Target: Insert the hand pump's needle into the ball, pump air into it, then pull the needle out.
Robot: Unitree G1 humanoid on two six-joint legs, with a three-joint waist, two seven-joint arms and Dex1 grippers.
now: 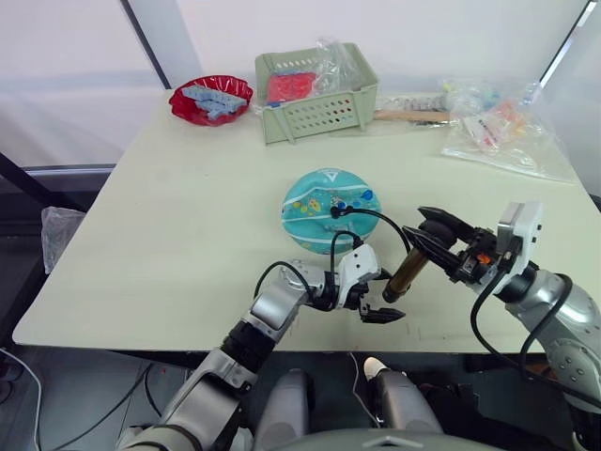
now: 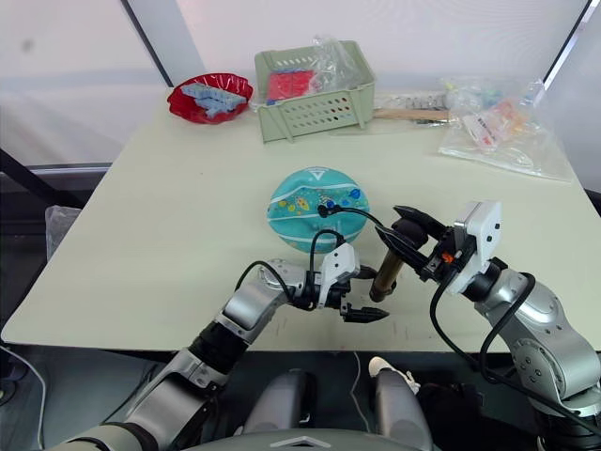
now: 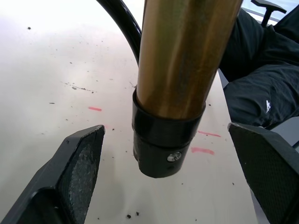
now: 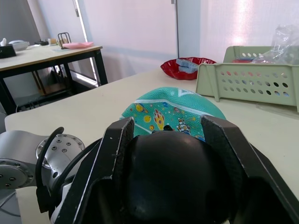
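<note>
Pump (image 1: 406,272) stands tilted at the tabletop's (image 1: 188,235) near edge, your right tool (image 1: 424,239) clamped on its black handle. Left tool (image 1: 376,299) gapes around its base, gripping nothing. Hose (image 1: 376,214) loops to the ball (image 1: 329,205) mid-table; needle seating unclear. Pumping and pull-out look undone.

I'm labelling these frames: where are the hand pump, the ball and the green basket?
hand pump (image 1: 407,272), left eye view, brass barrel.
ball (image 1: 315,202), left eye view, teal upper surface.
green basket (image 1: 324,115), left eye view, perforated front wall.
</note>
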